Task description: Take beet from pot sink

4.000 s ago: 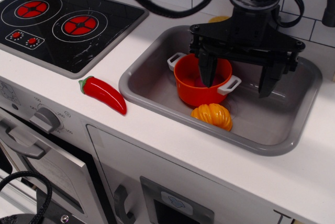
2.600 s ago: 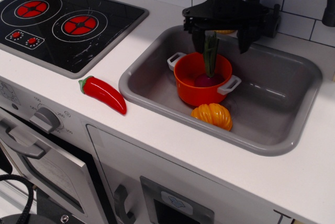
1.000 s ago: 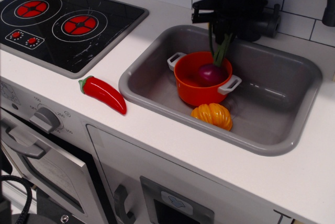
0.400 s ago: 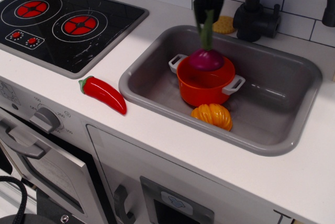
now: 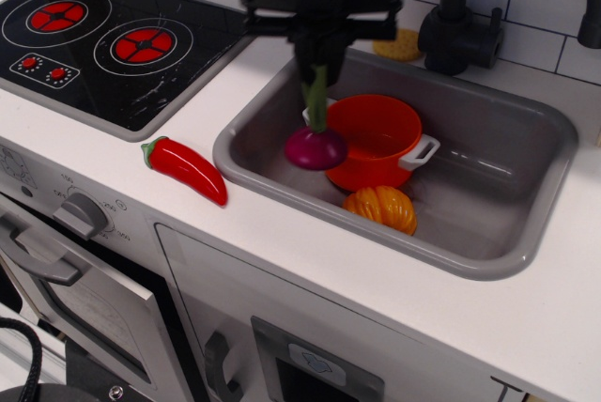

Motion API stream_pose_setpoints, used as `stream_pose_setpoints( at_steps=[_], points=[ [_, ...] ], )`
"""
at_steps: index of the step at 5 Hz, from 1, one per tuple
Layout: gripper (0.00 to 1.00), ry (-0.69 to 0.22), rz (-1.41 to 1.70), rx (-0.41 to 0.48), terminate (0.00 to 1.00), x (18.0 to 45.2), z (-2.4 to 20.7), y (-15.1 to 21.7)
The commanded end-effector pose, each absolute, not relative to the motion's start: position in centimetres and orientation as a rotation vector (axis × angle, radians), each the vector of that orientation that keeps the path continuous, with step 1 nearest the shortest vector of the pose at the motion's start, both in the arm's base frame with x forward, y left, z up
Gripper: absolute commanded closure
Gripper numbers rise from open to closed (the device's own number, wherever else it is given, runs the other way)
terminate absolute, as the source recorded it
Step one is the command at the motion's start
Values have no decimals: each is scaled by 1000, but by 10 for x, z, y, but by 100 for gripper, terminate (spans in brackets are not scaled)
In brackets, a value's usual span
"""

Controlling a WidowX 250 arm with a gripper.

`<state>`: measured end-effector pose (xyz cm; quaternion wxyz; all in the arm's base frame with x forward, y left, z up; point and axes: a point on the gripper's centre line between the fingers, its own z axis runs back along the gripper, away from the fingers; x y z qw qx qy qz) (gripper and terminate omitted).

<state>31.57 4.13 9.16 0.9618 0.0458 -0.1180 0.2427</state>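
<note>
My gripper (image 5: 317, 66) is shut on the green stalks of the beet (image 5: 315, 146). The dark purple bulb hangs in the air over the left part of the grey sink (image 5: 526, 256), just left of the orange pot (image 5: 376, 139). The pot stands in the sink and looks empty; one white handle shows at its right, the left handle is mostly hidden behind the beet.
An orange-yellow pumpkin (image 5: 380, 208) lies in the sink in front of the pot. A red chili pepper (image 5: 185, 168) lies on the white counter left of the sink. A black hob (image 5: 113, 40) is at the back left, a black tap (image 5: 465, 17) behind the sink.
The gripper closed on the beet's stalks in the pot, lifted it out and carried it left. The beet now hangs beside the pot, which shifted slightly.
</note>
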Motion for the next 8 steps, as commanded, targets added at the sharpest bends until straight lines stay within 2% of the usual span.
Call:
stream_pose_setpoints(
  at_steps=[1,4,5,6,8],
  points=[
    [100,-335,484,115,0,318,88,65],
    [100,-367,472,197,0,318,70,71],
    [0,-337,487,189,0,318,73,71],
    [0,-336,513,202,0,319,82,71],
    [0,-320,582,113,0,320,120,73]
  ],
)
